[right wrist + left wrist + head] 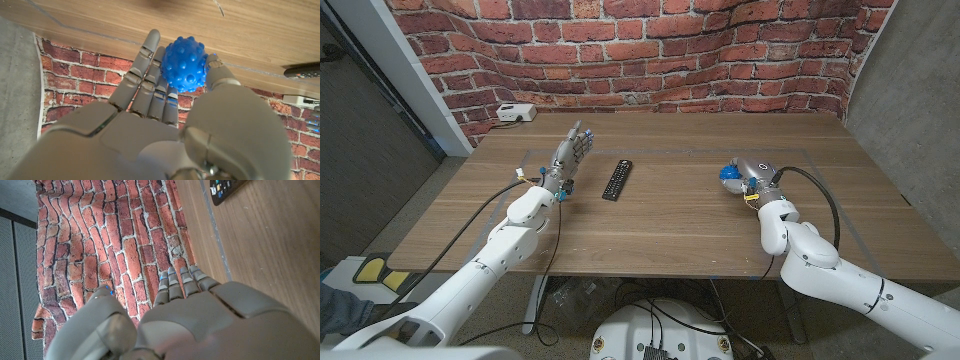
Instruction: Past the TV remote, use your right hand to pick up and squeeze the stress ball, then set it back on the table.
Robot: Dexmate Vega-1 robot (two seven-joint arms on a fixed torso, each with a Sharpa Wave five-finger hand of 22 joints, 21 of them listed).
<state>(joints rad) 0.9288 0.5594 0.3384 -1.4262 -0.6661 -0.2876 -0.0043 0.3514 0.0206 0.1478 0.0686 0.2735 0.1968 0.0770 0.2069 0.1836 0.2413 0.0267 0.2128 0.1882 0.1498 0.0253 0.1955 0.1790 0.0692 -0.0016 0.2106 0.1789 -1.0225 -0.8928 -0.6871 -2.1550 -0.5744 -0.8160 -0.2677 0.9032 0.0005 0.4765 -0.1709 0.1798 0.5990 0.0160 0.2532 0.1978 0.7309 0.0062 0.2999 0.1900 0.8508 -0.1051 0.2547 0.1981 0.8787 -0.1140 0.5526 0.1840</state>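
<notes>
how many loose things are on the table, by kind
TV remote: 1
blue stress ball: 1, held in the right hand
white box with a cable: 1
Total: 2 on the table, 1 in the hand
</notes>
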